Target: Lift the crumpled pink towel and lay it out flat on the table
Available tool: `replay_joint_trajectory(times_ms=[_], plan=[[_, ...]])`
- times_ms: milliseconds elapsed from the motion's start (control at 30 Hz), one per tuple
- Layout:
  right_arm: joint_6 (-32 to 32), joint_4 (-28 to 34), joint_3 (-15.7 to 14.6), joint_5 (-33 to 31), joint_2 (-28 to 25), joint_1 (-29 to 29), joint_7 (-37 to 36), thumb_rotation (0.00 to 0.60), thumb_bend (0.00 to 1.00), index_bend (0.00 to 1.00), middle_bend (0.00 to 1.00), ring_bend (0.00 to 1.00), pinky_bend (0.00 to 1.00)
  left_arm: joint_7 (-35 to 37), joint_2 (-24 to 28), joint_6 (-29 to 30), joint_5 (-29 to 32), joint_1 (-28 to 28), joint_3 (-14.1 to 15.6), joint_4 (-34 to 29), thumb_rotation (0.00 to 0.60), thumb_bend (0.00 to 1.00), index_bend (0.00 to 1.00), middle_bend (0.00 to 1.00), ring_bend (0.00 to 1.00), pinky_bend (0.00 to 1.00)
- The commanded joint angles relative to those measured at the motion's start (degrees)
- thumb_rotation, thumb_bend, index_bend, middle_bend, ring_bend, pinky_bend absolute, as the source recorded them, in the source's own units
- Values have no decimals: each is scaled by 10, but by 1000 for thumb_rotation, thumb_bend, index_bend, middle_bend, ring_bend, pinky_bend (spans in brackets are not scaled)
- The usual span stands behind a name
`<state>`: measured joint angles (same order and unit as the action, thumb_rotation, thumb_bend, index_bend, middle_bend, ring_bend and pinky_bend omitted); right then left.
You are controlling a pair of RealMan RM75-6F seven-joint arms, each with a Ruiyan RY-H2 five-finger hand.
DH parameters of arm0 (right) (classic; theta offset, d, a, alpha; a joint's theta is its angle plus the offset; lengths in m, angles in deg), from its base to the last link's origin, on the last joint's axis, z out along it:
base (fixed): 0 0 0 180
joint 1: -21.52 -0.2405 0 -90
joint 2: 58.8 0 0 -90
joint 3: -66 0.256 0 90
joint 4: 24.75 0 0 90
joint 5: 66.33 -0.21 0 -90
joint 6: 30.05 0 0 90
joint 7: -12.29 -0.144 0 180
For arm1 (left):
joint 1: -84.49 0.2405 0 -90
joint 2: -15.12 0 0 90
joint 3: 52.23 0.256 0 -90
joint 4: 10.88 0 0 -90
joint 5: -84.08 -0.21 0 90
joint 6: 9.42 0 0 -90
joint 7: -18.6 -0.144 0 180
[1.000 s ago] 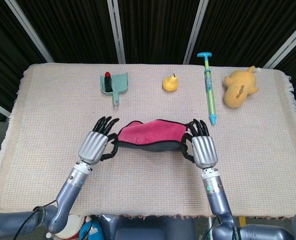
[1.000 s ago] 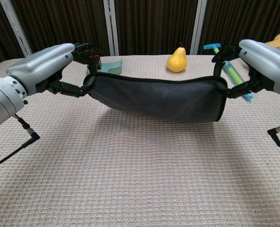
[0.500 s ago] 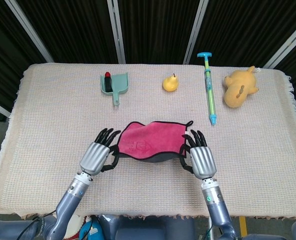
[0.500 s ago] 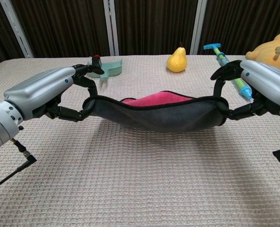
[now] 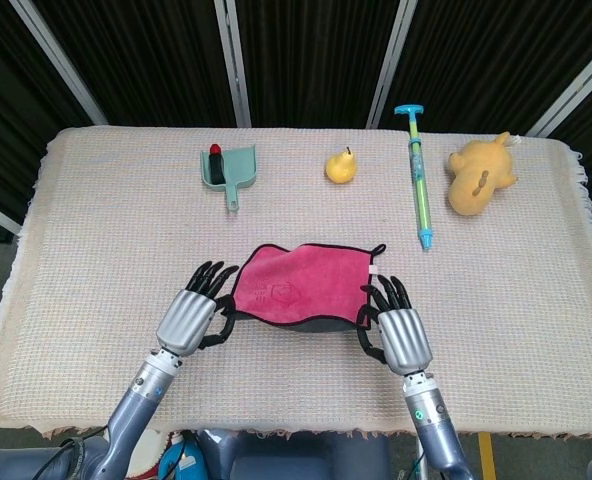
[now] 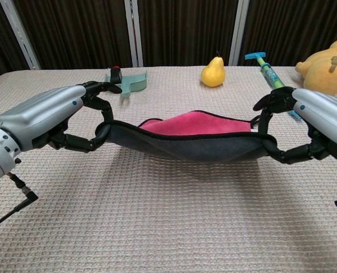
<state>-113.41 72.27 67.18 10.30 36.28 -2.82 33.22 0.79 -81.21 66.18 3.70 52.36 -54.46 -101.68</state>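
We've got the pink towel stretched between both hands right now, near the middle of the desk and a bit toward the front edge. Our left robot hand pinches the towel's left end and our right robot hand pinches the right end, so both are holding it, with the rest of the fingers held out clear of the cloth.

From the chest view the near edge of the towel is up off the desk, sagging a little in the middle between the left robot hand and the right robot hand. The dark underside faces the front and the pink side faces up. The far edge looks like it's lying on or very close to the desk surface, we can't tell for sure which. From the head view it reads as mostly opened out, black trim all around, with a small loop at the far right corner.

Along the back edge there's a teal dustpan with a red-and-black item in it toward the left, a yellow pear around the center, then a water squirter and a yellow plush toy toward the back right corner. All of those sit well apart from the towel.
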Motion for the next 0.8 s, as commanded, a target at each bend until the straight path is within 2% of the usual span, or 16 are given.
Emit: replay_joint_trajectory(times_ms=[33, 800], plan=[[2, -3, -2, 2, 2, 6, 0, 600, 601, 632, 238, 62, 18, -1, -1, -2, -3, 3, 2, -1, 600, 526, 552, 74, 0, 0], [8, -9, -16, 38, 9, 46, -5, 600, 600, 632, 238, 63, 18, 18, -18, -7, -33, 39, 28, 3, 600, 526, 552, 73, 0, 0]])
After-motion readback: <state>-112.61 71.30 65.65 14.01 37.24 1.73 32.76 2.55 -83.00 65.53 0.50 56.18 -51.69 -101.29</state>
